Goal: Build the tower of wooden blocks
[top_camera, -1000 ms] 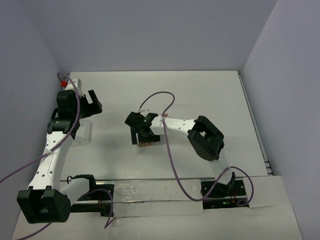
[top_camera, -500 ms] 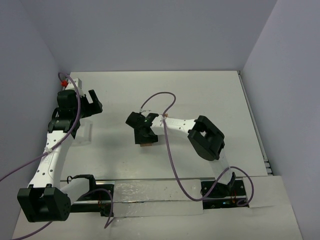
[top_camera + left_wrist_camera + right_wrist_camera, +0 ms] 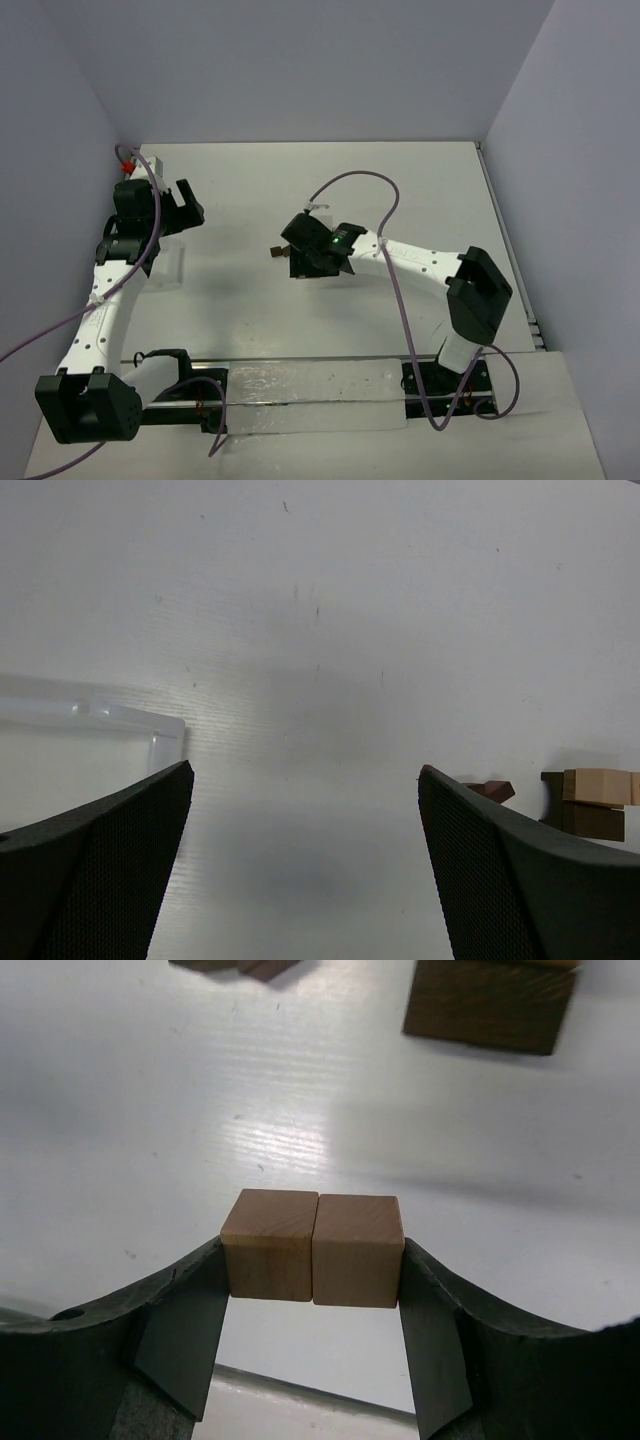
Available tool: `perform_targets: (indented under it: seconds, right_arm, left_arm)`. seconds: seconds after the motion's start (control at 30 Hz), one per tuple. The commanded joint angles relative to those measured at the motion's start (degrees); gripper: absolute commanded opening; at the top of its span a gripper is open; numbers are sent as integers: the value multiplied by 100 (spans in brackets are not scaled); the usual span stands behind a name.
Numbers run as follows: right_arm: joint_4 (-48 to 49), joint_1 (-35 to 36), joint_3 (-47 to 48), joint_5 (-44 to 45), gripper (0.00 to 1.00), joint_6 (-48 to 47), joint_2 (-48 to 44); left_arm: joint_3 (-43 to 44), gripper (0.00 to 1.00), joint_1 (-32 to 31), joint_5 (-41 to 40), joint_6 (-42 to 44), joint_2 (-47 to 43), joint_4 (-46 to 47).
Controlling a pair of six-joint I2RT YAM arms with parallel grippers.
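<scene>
My right gripper [image 3: 312, 1252] is shut on two light tan wooden cubes [image 3: 268, 1245] [image 3: 358, 1250], pressed side by side between its fingers and held just above the white table. Ahead of it sits a dark brown block [image 3: 490, 1005] with a tan edge on top, and dark brown pieces [image 3: 240, 966] lie at the top edge. From above, the right gripper [image 3: 315, 262] is mid-table with a small brown block [image 3: 272, 252] to its left. My left gripper [image 3: 305, 772] is open over bare table, with a reddish-brown block [image 3: 492, 789] and a tan block on a dark one [image 3: 598, 785] to its right.
A clear plastic tray [image 3: 165, 262] lies at the left beside the left gripper [image 3: 183, 208], and its corner [image 3: 150, 725] shows in the left wrist view. Purple cables loop over both arms. Grey walls close the table at back and sides.
The right gripper has shut on the two tan cubes and moved a little right and back, its elbow swinging out to the right. The left arm has not moved.
</scene>
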Motion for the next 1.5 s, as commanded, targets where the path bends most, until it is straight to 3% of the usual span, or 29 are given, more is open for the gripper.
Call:
perform_targets:
  seconds: [0.0,0.37,1.17,1.47]
  right_arm:
    - [269,-453,-376,323,25,-199,-404]
    - [424,-1103,-328,203,15,-816,-653]
    - [107,-1244,551,212,18,-938,433]
    - [81,-1275,685,335,24,-962,686]
  left_arm:
    - [146,99,45,3,-48,-41,228]
    - [333,99,45,172,-4,167,188]
    - [395,99,45,331,-81,325,102]
    - [356,99,45,416,-98,317,71]
